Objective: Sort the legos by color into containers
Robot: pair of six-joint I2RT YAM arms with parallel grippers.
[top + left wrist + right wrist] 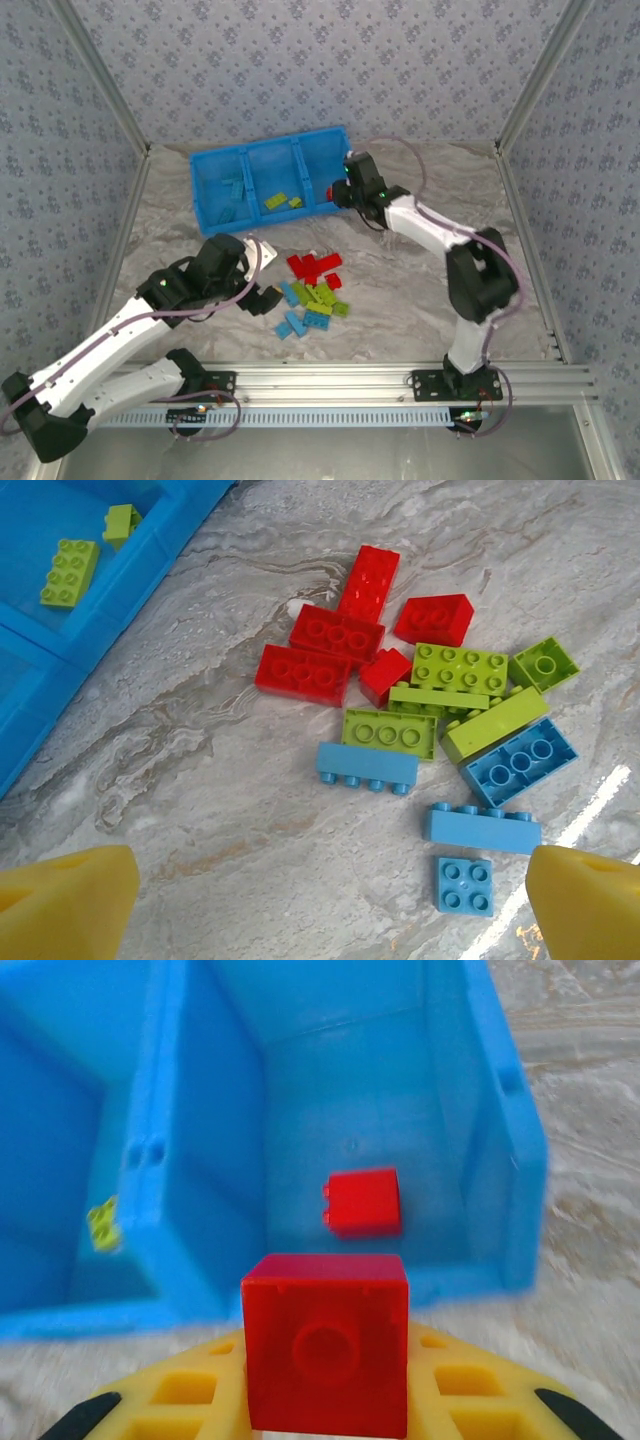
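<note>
Red brick (325,1355) in outstretched right fingers (470,1400)

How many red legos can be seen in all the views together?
7. Five red legos lie in the loose pile; one lies in the tray's right compartment; one is held by the right gripper. Others may hide under the pile.

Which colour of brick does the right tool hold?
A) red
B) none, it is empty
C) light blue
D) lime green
A: the right tool is shut on a red brick, held at the near edge of the tray.
</note>
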